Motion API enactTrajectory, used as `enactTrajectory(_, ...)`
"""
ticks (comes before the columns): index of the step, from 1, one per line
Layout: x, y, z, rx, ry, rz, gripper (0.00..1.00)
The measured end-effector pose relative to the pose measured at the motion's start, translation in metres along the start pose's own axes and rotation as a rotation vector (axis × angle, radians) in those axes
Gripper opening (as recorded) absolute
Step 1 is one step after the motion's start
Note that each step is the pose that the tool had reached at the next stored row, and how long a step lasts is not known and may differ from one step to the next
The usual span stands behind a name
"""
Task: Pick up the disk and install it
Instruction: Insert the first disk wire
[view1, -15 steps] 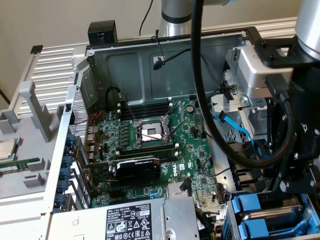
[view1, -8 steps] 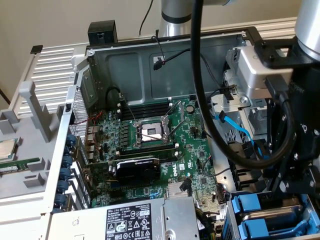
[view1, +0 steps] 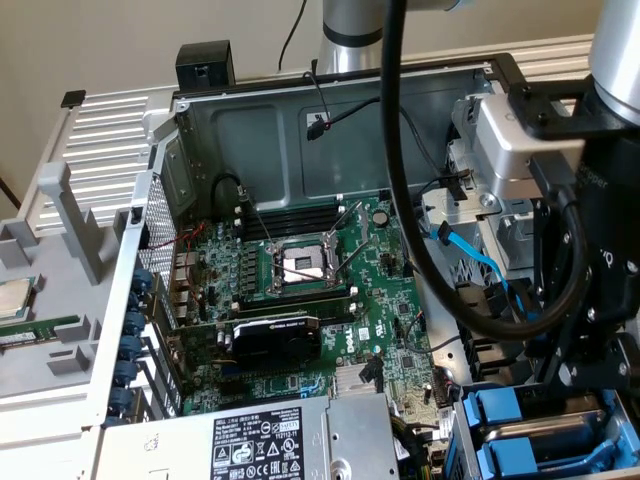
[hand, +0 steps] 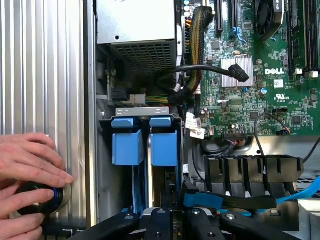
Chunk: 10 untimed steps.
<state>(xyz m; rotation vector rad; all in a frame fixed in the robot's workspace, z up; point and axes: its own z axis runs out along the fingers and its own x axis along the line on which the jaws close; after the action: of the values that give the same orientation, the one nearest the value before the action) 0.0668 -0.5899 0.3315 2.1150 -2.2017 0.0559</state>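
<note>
Disk (hand: 164, 147) stands in the drive bay (hand: 145, 111), blue frame up, at the exterior view's near right. Your claw (hand: 177, 207) hangs right over it; its grip can't be told. Seating unconfirmed.

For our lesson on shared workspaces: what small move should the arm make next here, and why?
Probably none: hold position. A person's hands rest on a black knob at the ribbed panel, close to the gripper, which sits at the blue drive frames; moving now could risk contact.
</note>
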Motion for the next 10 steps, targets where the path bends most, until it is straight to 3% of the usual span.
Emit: enactTrajectory(10,0.0000,0.0000,0.0000,0.0000,-0.0001,0.000,0.17)
